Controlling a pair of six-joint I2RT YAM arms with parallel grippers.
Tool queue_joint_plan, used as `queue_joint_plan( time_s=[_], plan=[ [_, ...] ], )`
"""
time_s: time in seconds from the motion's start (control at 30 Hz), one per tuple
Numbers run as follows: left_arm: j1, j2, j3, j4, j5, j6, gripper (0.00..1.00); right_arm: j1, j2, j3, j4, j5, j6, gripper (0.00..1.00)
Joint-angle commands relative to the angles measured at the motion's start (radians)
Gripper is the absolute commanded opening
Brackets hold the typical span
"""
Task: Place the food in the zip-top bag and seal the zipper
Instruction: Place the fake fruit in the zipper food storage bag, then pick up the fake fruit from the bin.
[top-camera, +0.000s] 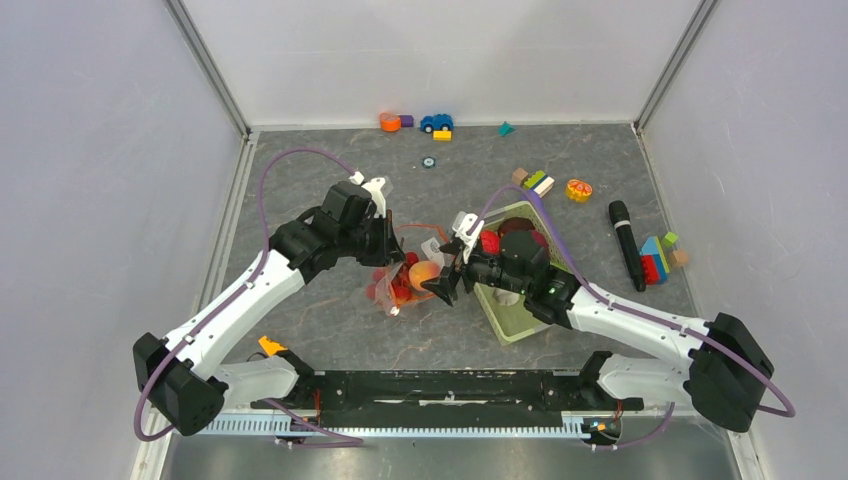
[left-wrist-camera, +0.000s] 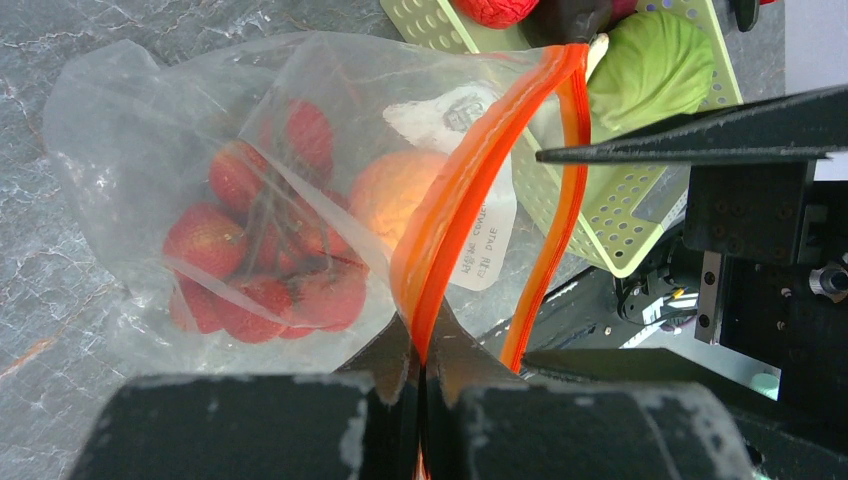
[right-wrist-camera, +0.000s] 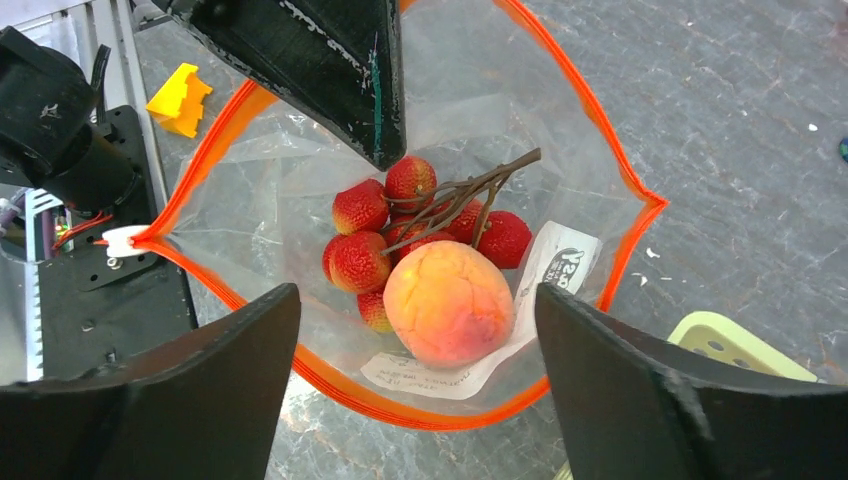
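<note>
- From the top view I see the left gripper (top-camera: 390, 258) reaching in from the left to the far edge of the zip-top bag (top-camera: 385, 292), which lies on the table (top-camera: 330, 180) about mid-scene, just left of the green basket (top-camera: 520, 330).
- The right gripper (top-camera: 445, 285) hangs over the bag's right side, with a peach (top-camera: 426, 272) just beside its fingers.
- A toy car (top-camera: 436, 122) and loose blocks (top-camera: 655, 258) sit well apart from this, toward the far and right edges.
- On the left wrist view, my left fingers (left-wrist-camera: 300, 420) are pinched tight on the zipper (left-wrist-camera: 470, 190), lifting that orange strip so the mouth gapes.
- Through the clear plastic I make out a cluster of red strawberries (left-wrist-camera: 250, 260) with the peach next to them.
- The cabbage (left-wrist-camera: 650, 70) rests in the basket beyond the bag's mouth.
- On the right wrist view, the right jaws stand wide apart above the open mouth and grip nothing.
- The peach lies inside the bag on a paper label (right-wrist-camera: 470, 365), touching the strawberries, between the two fingers but clear of both.
- The white slider tab (right-wrist-camera: 125, 240) sits at the left end of the zipper.
- A yellow piece (right-wrist-camera: 180, 100) lies on the table outside the bag.
</note>
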Motion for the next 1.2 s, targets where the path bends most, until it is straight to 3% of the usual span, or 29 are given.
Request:
queue_joint_plan(
  time_s=[0.0,0.37,0.53,0.9,1.17],
  plan=[
    [0.004,-0.026,-0.001,0.039,0.006,0.021,0.02,0.005,-0.027,0.032,0.043,0.023,-0.022,0.98],
    [0.011,-0.024,-0.001,0.039,-0.004,0.024,0.02,0.005,-0.105,-0.019,0.189,-0.036,-0.043,0.98],
    [0.014,-0.022,-0.002,0.039,-0.004,0.024,0.02,0.003,-0.177,-0.046,0.183,0.03,-0.082,0.98],
    [0.016,-0.002,-0.002,0.039,0.015,0.021,0.02,-0.015,-0.307,-0.055,0.018,0.457,-0.057,0.98],
    [0.019,-0.001,-0.002,0.038,0.019,0.02,0.02,-0.095,-0.301,-0.009,-0.222,0.777,0.145,0.98]
  ],
)
